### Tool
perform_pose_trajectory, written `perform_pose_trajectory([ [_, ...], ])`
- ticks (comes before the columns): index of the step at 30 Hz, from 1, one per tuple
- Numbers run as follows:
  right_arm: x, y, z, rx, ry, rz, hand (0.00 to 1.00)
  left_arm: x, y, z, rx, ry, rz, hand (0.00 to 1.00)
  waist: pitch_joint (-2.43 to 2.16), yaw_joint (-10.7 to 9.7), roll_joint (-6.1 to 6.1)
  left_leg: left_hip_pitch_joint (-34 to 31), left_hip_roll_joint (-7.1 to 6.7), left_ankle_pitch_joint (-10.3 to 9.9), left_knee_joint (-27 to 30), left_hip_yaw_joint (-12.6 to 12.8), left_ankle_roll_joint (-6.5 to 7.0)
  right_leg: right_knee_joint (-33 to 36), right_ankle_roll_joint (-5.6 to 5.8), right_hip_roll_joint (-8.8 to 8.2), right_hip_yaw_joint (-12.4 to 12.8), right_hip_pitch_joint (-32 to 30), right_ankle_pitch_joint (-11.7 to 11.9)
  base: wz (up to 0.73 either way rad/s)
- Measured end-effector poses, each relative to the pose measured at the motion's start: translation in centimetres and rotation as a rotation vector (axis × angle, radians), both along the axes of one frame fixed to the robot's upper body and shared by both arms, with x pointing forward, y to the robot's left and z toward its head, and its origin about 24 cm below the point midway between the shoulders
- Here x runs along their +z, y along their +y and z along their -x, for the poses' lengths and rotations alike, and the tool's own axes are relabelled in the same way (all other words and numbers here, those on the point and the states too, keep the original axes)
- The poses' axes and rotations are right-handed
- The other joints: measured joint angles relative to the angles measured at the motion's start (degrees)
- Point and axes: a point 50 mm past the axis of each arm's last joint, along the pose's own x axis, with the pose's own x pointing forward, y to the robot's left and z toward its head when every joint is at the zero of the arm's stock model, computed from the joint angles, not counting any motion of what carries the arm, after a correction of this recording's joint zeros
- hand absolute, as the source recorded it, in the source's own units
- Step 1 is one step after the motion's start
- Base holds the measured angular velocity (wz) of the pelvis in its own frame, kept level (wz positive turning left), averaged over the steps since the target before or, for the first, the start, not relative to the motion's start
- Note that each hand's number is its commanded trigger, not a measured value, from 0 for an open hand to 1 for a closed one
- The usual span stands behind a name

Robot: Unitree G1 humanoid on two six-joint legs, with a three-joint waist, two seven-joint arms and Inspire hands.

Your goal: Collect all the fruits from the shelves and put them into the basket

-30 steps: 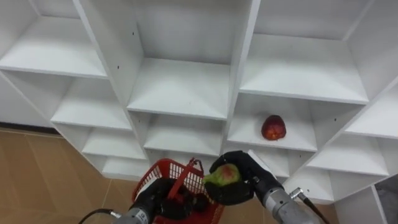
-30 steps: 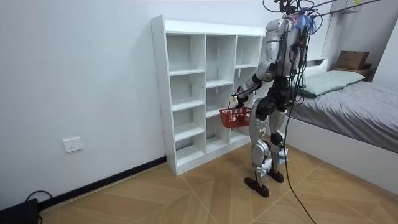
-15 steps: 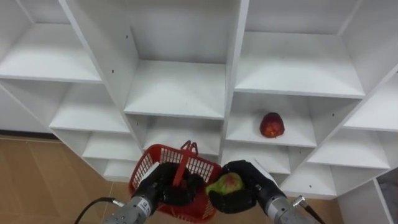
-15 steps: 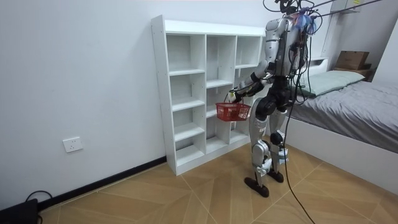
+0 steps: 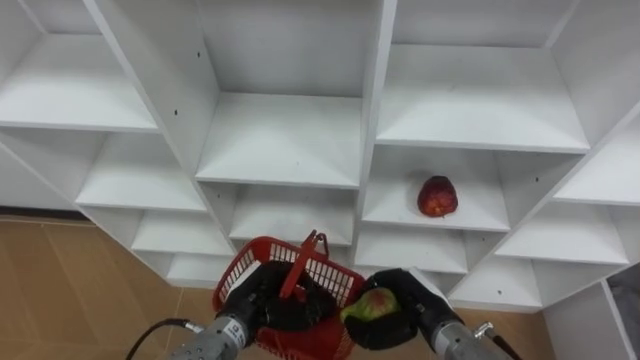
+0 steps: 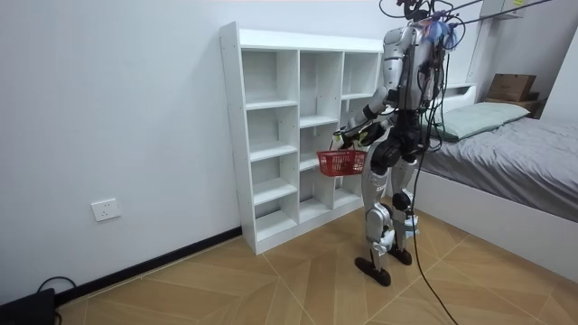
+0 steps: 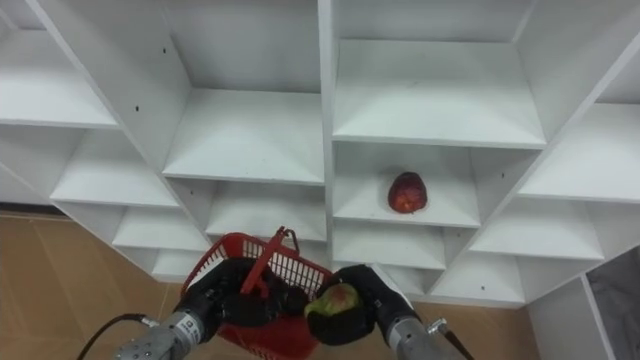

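My right hand (image 5: 398, 322) is shut on a green-and-red fruit (image 5: 369, 303) (image 7: 337, 298), held at the right rim of a red wire basket (image 5: 248, 269) (image 6: 342, 162). My left hand (image 5: 262, 305) is shut on the basket's red handle (image 5: 303, 262), holding the basket up in front of the white closet (image 6: 298, 135). A dark red fruit (image 5: 437, 196) (image 7: 406, 191) lies on a shelf in the closet's right column, above and beyond my right hand. In the room view I stand upright facing the closet.
The closet's shelves (image 5: 280, 140) around the red fruit are bare white boards. Wooden floor (image 5: 60, 280) shows at lower left. A bed (image 6: 515, 144) stands at the room view's right, behind me.
My right hand has sunk a little with the green-and-red fruit, staying at the basket's right rim. The basket has risen slightly. The dark red fruit has not moved.
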Motion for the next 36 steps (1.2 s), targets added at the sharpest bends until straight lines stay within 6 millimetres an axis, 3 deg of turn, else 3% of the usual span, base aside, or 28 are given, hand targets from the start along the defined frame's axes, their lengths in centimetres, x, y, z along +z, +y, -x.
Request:
perform_pose_trajectory([
  [22,-0.2,0.2,-1.6,-0.016,-0.002,0.026,1.00,-0.2,-0.9,0.5,-0.063,0.017,0.017,1.00,0.00,-0.5,0.45,-2.2,0.19,0.0,1.2,0.1,0.00,0.1,-0.08,-0.11,-0.4,-1.3,0.1,0.00],
  [35,-0.4,1.4,-1.9,0.046,0.030,0.025,1.00,-0.1,-2.6,0.4,-0.141,0.028,0.056,1.00,0.01,-0.2,0.92,-2.5,0.41,0.0,1.2,0.2,0.00,1.0,-0.13,-0.44,-0.8,-1.9,0.1,0.00],
  [36,-0.4,1.6,-1.9,0.058,0.035,0.026,0.83,0.0,-2.7,0.5,-0.148,0.029,0.057,1.00,0.02,-0.1,0.93,-2.6,0.42,0.0,1.2,0.2,-0.01,1.1,-0.12,-0.45,-0.8,-2.0,0.1,0.00],
])
